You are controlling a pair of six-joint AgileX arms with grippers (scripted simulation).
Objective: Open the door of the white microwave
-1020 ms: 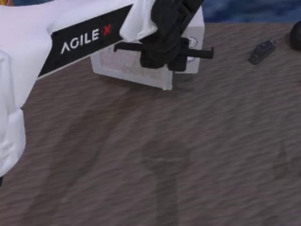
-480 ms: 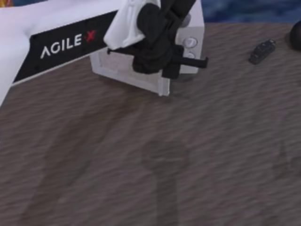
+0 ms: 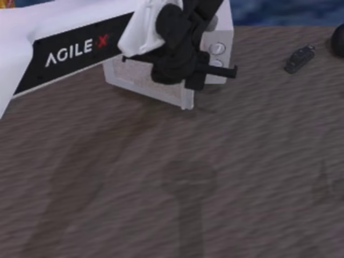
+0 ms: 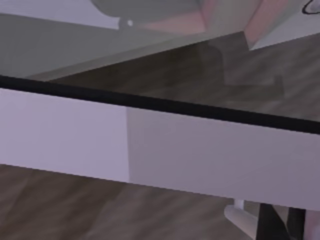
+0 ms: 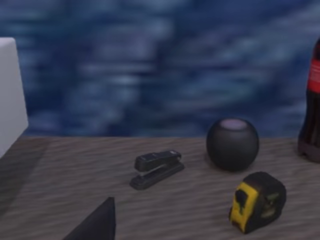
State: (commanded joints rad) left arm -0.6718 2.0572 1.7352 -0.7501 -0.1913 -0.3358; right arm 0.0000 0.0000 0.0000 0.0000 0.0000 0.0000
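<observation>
I'm in the pulling step: my left gripper [image 3: 188, 75] sits right at the front of the white microwave [image 3: 223, 27] at the far edge of the surface [image 3: 215, 177], and the door [image 3: 148, 80] stands swung out at an angle, its free edge toward me — partly open, not fully. I cannot tell whether the fingers are clamped on the handle, since the wrist hides them. Next I'd judge the move calls for sweeping the door's edge along its arc, wider — my right arm is parked, out of the top view.
</observation>
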